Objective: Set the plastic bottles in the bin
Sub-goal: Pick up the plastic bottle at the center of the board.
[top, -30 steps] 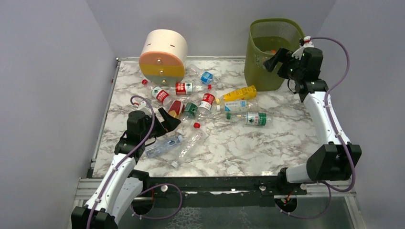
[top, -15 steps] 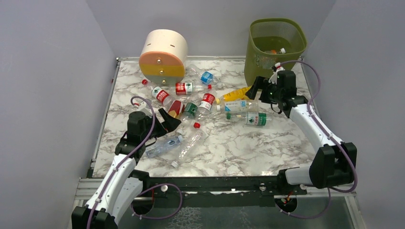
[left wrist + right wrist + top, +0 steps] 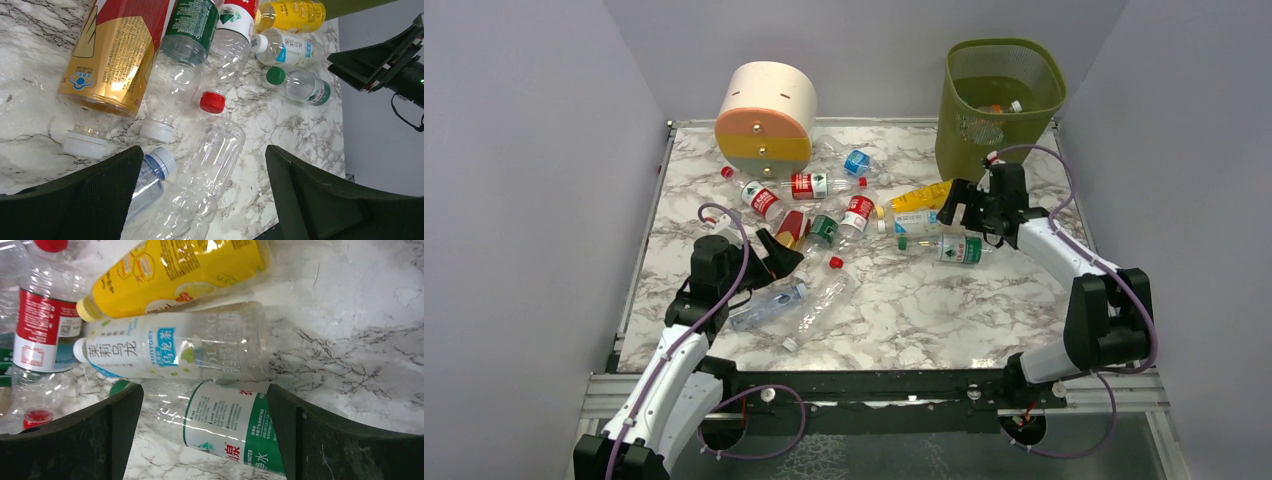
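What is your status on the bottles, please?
Left gripper open, aimed at clear white-capped bottle. Right gripper open, over green-labelled bottle. Most bottles on table, few in bin. Nothing blocking.

Top cam's looking down from high behind, far off. L wrist cam's looking close past its fingers [image 3: 75, 200]; R wrist cam's sitting nearer, looking btwn its fingers [image 3: 320, 440]. All three are sharing the green-label bottle [image 3: 957, 249].

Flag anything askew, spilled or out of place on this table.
The round drawer box looks fine: it sits upright at the back left of the table, right against the pile of bottles. The bottles lie scattered on their sides, as expected for this task. No spill or breakage that I can make out.
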`<control>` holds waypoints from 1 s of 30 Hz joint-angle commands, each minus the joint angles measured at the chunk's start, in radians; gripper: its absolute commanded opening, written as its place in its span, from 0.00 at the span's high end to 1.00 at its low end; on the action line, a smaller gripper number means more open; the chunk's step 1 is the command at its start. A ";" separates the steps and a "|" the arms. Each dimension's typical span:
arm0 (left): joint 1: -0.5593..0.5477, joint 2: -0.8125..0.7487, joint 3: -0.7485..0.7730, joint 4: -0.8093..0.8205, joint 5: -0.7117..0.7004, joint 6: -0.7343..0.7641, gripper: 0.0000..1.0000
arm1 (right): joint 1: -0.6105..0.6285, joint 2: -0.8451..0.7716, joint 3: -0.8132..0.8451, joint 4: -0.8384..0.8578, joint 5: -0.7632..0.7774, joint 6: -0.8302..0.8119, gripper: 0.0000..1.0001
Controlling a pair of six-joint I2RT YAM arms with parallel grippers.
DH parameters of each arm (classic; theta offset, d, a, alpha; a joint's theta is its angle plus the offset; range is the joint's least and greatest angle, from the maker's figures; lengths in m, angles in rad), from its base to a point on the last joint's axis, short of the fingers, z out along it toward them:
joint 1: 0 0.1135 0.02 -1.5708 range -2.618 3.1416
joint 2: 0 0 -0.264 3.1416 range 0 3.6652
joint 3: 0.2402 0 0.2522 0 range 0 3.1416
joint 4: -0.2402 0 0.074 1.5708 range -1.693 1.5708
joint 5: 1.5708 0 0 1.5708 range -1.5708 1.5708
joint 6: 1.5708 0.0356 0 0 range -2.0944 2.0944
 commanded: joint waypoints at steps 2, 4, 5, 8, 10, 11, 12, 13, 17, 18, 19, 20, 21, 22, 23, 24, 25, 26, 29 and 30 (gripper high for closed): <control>-0.005 -0.019 -0.015 0.029 0.001 -0.005 0.01 | 0.008 -0.009 -0.067 0.029 0.022 -0.022 0.03; -0.005 -0.022 -0.020 0.029 0.001 -0.006 0.01 | 0.009 -0.012 -0.076 0.016 0.010 -0.018 0.03; -0.005 -0.023 -0.020 0.029 0.002 -0.006 0.01 | 0.010 -0.013 -0.080 0.010 0.005 -0.017 0.03; -0.006 -0.030 -0.023 0.029 0.002 -0.006 0.01 | 0.020 -0.030 -0.101 -0.002 -0.001 -0.017 0.03; -0.005 -0.032 -0.026 0.030 0.002 -0.007 0.01 | 0.025 -0.048 -0.118 -0.006 -0.012 -0.015 0.03; -0.006 -0.032 -0.028 0.029 0.001 -0.006 0.01 | 0.029 -0.057 -0.128 -0.009 -0.016 -0.016 0.03; -0.007 -0.031 -0.029 0.029 0.002 -0.007 0.01 | 0.032 -0.066 -0.136 -0.014 -0.020 -0.016 0.03; -0.005 -0.031 -0.030 0.031 0.002 -0.008 0.01 | 0.035 -0.076 -0.146 -0.018 -0.024 -0.016 0.03; -0.007 -0.029 -0.032 0.034 0.002 -0.009 0.01 | 0.065 -0.117 -0.185 -0.029 -0.036 -0.016 0.03; -0.007 -0.027 -0.032 0.035 0.002 -0.009 0.01 | 0.075 -0.129 -0.196 -0.033 -0.034 -0.015 0.03; -0.007 -0.026 -0.032 0.037 0.002 -0.010 0.01 | 0.087 -0.138 -0.205 -0.037 -0.032 -0.015 0.03; -0.007 -0.025 -0.033 0.039 0.001 -0.011 0.01 | 0.100 -0.146 -0.213 -0.039 -0.030 -0.013 0.03; -0.006 -0.023 -0.031 0.042 0.003 -0.011 0.01 | 0.114 -0.152 -0.219 -0.044 -0.026 -0.011 0.03; -0.008 -0.021 -0.032 0.043 0.003 -0.012 0.01 | 0.130 -0.155 -0.226 -0.045 -0.021 -0.007 0.03; -0.008 -0.018 -0.032 0.045 0.003 -0.012 0.01 | 0.145 -0.157 -0.236 -0.044 -0.017 -0.002 0.03; -0.008 -0.016 -0.030 0.048 0.002 -0.012 0.01 | 0.160 -0.157 -0.244 -0.042 -0.014 0.004 0.03; -0.008 -0.014 -0.030 0.049 0.003 -0.012 0.01 | 0.174 -0.154 -0.251 -0.040 -0.012 0.011 0.03; -0.010 -0.011 -0.029 0.049 0.002 -0.012 0.01 | 0.193 -0.152 -0.258 -0.038 -0.006 0.015 0.03; -0.011 -0.011 -0.025 0.049 0.003 -0.011 0.01 | 0.260 -0.148 -0.275 -0.037 0.033 0.032 0.03; -0.011 -0.013 -0.026 0.049 0.003 -0.011 0.01 | 0.282 -0.144 -0.279 -0.038 0.045 0.038 0.03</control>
